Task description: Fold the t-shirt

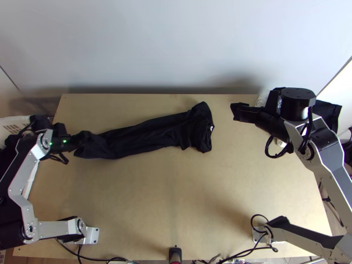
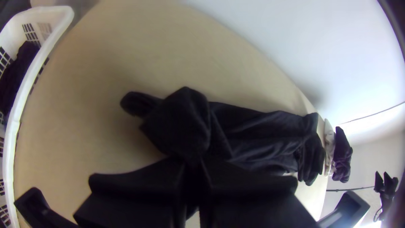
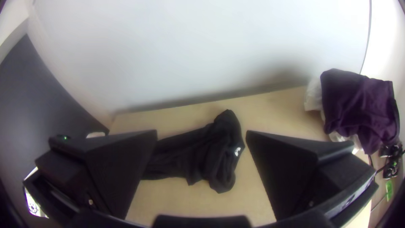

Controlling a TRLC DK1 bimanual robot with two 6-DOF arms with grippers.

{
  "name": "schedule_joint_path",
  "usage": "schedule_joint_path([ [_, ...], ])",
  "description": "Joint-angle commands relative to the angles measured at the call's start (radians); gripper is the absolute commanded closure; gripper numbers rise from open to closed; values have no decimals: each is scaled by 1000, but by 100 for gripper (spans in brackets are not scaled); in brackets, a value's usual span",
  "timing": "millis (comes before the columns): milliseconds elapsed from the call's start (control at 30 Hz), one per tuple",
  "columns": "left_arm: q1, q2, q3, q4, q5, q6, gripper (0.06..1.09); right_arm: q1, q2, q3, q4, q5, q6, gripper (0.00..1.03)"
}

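- Shirt [image 1: 145, 136]: narrow, rumpled strip across table's [image 1: 176, 198] far half.
- Left gripper [image 2: 193, 164]: pinching its end, table's left.
- Right gripper [image 3: 201, 137]: spread, table's far right.
- I'd spread folds before doubling; pull gently.

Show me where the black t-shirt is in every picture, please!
Top view: the black t-shirt lies left of the middle.
Left wrist view: it runs from the middle, at the left gripper, toward the right.
Right wrist view: around the middle, seen between the right gripper's fingers.
Shared landmark: the pale wall behind the table.
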Motion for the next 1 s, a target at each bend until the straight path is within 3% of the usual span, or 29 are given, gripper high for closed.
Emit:
schedule_joint_path([
  [0,-114,1,41,-4,-25,-52,105,0,-12,-12,-1,2,-1,5],
  [567,-341,40,56,56,-86,-170,105,0,-35,-48,-1,2,-4,5],
  [967,-481,156,188,81,-115,-243,105,-21,-75,-109,1,0,-6,5],
])
